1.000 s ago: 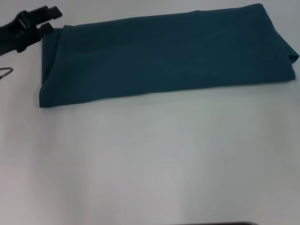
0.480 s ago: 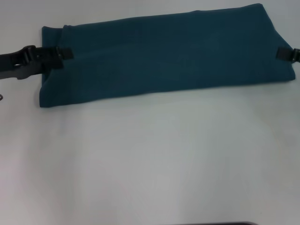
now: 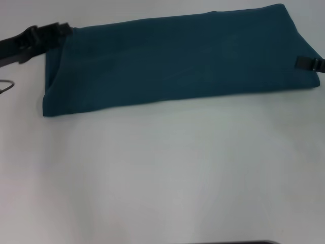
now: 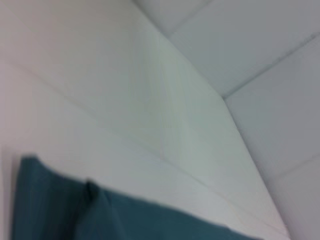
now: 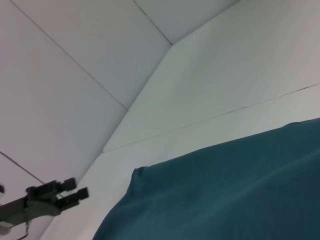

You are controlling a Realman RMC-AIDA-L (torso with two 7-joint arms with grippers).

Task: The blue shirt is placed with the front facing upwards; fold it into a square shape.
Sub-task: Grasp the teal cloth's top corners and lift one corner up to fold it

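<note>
The blue shirt point(image 3: 177, 61) lies on the white table as a long folded band, plain side up, running left to right across the far half. It also shows in the left wrist view point(image 4: 50, 210) and the right wrist view point(image 5: 225, 190). My left gripper point(image 3: 63, 29) is at the shirt's far left corner. From the right wrist camera the left gripper point(image 5: 75, 189) appears open, a little off the cloth, with nothing between its fingers. Only a tip of my right gripper point(image 3: 306, 63) shows, over the shirt's right end.
The white table point(image 3: 162, 173) spreads wide in front of the shirt. A thin wire loop point(image 3: 5, 85) hangs at the left edge of the head view. Pale panelled walls point(image 5: 100, 50) stand behind the table.
My left gripper has moved from the middle of the shirt's left end back to its far left corner. The right gripper's tip has edged slightly inward. The shirt lies as before.
</note>
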